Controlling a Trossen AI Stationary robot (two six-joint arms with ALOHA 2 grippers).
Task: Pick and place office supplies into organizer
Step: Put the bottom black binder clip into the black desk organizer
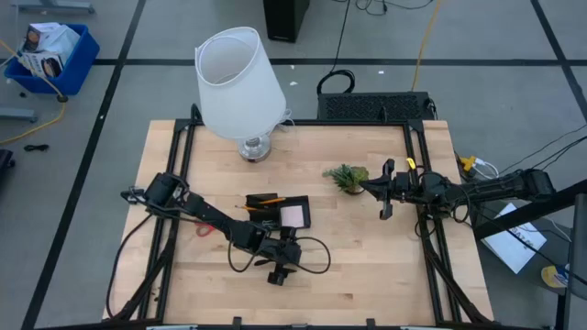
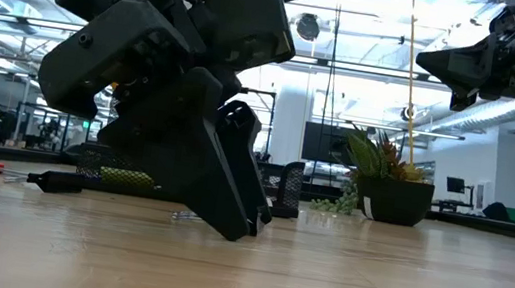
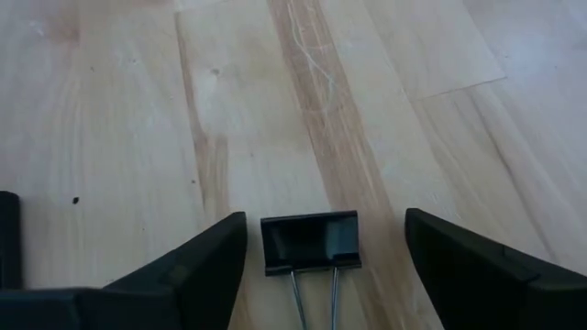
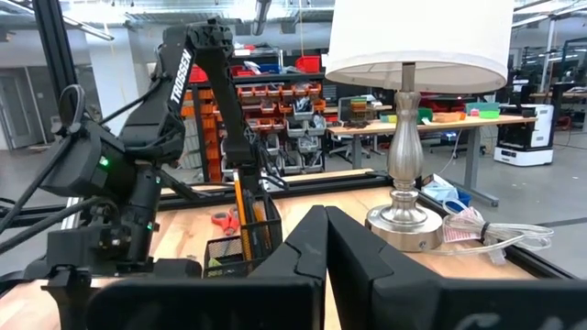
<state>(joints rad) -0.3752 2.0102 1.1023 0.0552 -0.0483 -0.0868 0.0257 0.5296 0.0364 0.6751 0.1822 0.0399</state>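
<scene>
Binder clip lies on the table squarely between the left gripper's spread, empty fingers, wire handles pointing back toward the wrist.

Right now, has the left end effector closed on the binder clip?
No. In the left wrist view the binder clip lies on the table between the open fingers, with gaps on both sides.

Grey floor with dark tape lines; blue plastic bin; shelving with red bins; ceiling strip lights.
</scene>
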